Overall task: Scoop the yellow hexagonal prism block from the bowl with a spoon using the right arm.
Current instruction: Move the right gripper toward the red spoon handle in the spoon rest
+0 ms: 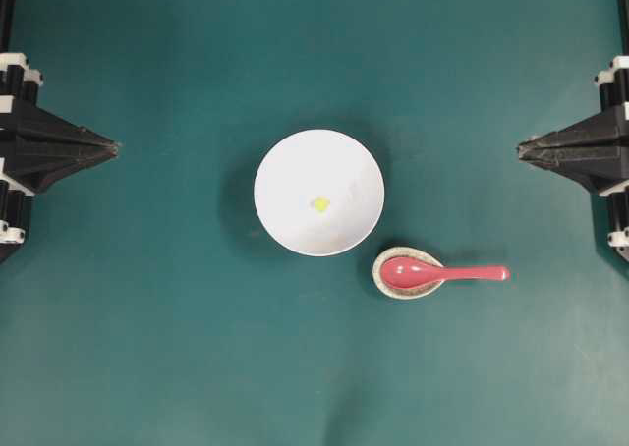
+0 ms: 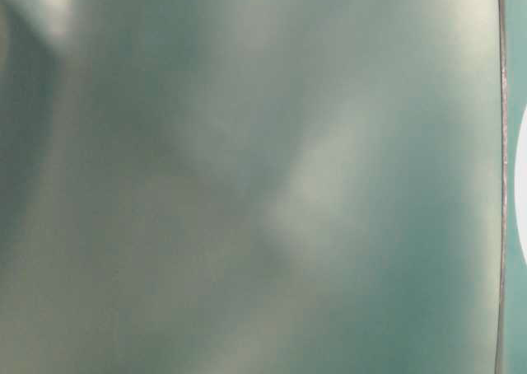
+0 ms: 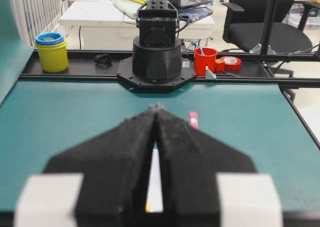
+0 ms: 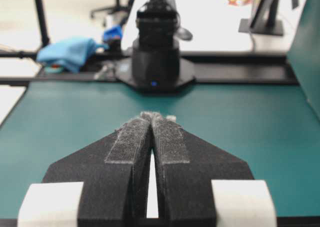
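Observation:
The white bowl [image 1: 318, 192] stands mid-table with the tiny yellow hexagonal prism block [image 1: 320, 204] lying inside it. To its lower right the red-pink spoon [image 1: 432, 273] rests with its head in a speckled beige spoon rest [image 1: 383, 259], handle pointing right. My right gripper [image 1: 521, 150] is parked at the right edge, shut and empty, far from the spoon. Parked at the left edge, my left gripper [image 1: 114, 149] is also shut and empty. The left wrist view shows bowl white [image 3: 155, 182] through the finger gap and the spoon's handle end [image 3: 193, 120]. The right gripper [image 4: 151, 116] shows fingertips touching.
The green mat [image 1: 147, 348] covers the whole table. Across the table each wrist view shows the opposite arm's black base [image 3: 157, 57] [image 4: 156, 52]. Stacked yellow and blue cups [image 3: 50, 51] and a red cup [image 3: 205, 60] stand off the table. The table-level view is a blur.

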`<action>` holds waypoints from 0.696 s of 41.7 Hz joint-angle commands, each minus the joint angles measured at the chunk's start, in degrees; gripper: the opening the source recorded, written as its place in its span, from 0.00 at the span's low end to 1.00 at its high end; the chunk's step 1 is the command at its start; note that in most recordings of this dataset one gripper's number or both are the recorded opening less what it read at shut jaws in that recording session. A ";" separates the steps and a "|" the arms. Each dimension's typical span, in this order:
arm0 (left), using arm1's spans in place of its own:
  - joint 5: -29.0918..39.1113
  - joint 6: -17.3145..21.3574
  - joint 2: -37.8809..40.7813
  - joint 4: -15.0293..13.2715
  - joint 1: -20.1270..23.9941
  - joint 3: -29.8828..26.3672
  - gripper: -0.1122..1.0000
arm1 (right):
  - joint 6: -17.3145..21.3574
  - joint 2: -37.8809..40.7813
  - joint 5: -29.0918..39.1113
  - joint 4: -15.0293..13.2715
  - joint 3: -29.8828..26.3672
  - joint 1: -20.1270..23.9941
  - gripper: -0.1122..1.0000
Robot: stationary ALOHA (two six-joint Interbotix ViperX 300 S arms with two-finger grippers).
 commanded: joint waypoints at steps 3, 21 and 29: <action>-0.44 -0.26 -0.62 0.35 0.00 -1.32 0.13 | 0.88 0.09 1.14 0.35 -1.41 -0.09 0.10; -0.35 -0.26 -0.53 0.44 0.00 -1.23 0.10 | 1.23 1.14 2.02 0.35 -1.32 -0.09 0.42; 0.00 -0.18 -0.88 0.44 0.00 -1.32 0.10 | 1.32 4.04 -0.79 0.70 -0.62 0.00 0.61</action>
